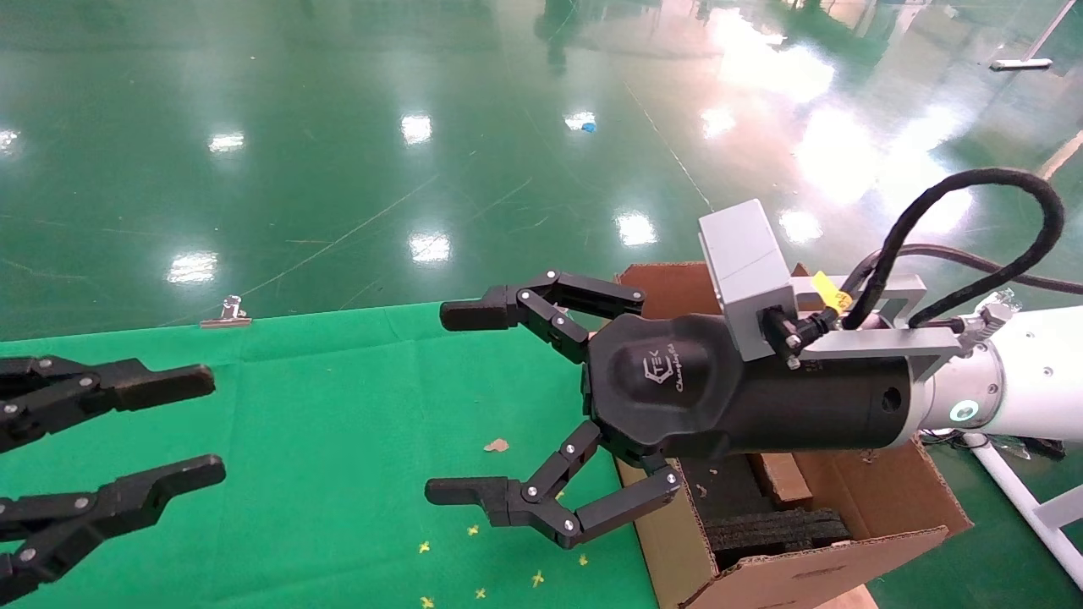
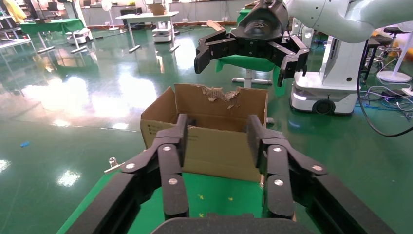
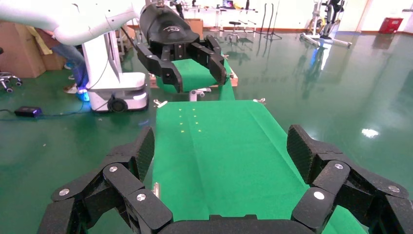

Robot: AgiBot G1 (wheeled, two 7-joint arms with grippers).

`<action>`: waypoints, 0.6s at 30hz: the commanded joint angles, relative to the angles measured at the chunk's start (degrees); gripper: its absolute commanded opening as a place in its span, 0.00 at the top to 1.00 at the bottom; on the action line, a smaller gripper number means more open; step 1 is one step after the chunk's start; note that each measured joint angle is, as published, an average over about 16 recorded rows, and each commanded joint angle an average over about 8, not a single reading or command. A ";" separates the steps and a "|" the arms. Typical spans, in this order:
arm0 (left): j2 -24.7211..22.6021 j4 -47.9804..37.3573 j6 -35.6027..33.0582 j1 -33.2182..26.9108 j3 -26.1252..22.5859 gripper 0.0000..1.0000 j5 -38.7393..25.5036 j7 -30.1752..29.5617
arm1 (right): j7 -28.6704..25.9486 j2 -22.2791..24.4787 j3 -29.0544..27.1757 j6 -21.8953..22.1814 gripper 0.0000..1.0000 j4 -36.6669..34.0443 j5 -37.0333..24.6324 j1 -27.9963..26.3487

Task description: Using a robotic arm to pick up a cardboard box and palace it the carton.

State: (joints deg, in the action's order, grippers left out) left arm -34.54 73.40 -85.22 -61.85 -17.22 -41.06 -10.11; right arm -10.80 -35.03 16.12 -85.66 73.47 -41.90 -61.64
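The cardboard box (image 1: 780,479) appears to lie inside the carton (image 1: 812,575), a brown slab beside the black foam (image 1: 774,529), under the right hand's wrist; I cannot be sure it is the box. It looks light, stiff and probably slick, so a grip across its narrow sides would suit.

The right hand (image 1: 448,404) hangs with fingers wide apart over the green counter (image 1: 338,474), holding nothing. The left hand (image 1: 207,423), facing it, is partly open and empty.
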 commanded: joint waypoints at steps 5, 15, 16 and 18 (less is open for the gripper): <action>0.00 0.00 0.00 0.00 0.00 0.00 0.00 0.00 | 0.00 0.00 0.01 0.00 0.00 -0.02 0.00 -0.02; 0.00 0.00 0.00 0.00 0.00 0.00 0.00 0.00 | 0.00 0.00 0.02 0.00 0.00 -0.02 0.00 -0.02; 0.00 0.00 0.00 0.00 0.00 0.00 0.00 0.00 | 0.00 0.00 0.02 0.00 0.00 -0.02 0.00 -0.02; 0.00 0.00 0.00 0.00 0.00 0.00 0.00 0.00 | 0.00 0.00 0.02 0.00 0.00 -0.02 0.00 -0.02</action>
State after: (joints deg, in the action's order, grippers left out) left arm -34.55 73.40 -85.22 -61.85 -17.22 -41.06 -10.11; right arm -10.80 -35.03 16.14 -85.66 73.45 -41.90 -61.66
